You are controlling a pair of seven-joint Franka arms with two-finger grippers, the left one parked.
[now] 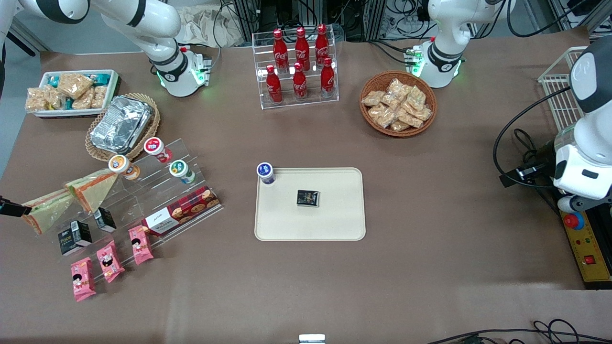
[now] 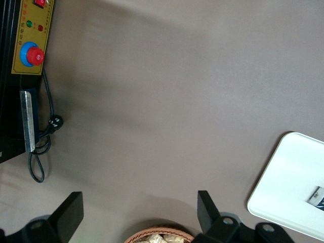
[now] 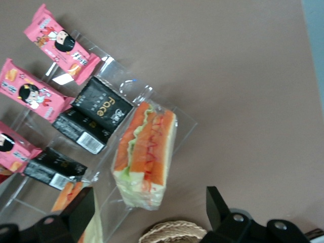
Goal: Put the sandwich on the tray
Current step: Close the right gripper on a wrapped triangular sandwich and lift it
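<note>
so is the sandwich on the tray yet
No, the sandwich sits on the clear display stand beneath the open gripper; the tray holds only a small black pack and a blue-lidded cup.

sandwich (image 3: 144,154): wrapped wedge, on clear stand | tray (image 1: 334,224): cream, flat, mid-table

A bench (image 1: 430,248) covered in a matte brown sheet filled almost the whole front view, lit evenly from above with only soft shadows. Along its edge farthest from the front camera stood aluminium framing (image 1: 377,19) hung with tangled black cables (image 1: 406,14), and a crumpled beige cloth (image 1: 205,24) lay there too. Pale grey floor (image 1: 14,110) showed past the working arm's end of the bench. At the parked arm's end sat a white wire rack (image 1: 557,81) and a yellow control panel (image 1: 585,248) with a red emergency stop button (image 1: 573,220). More black cable (image 1: 526,334) trailed along the edge nearest the camera.
</note>
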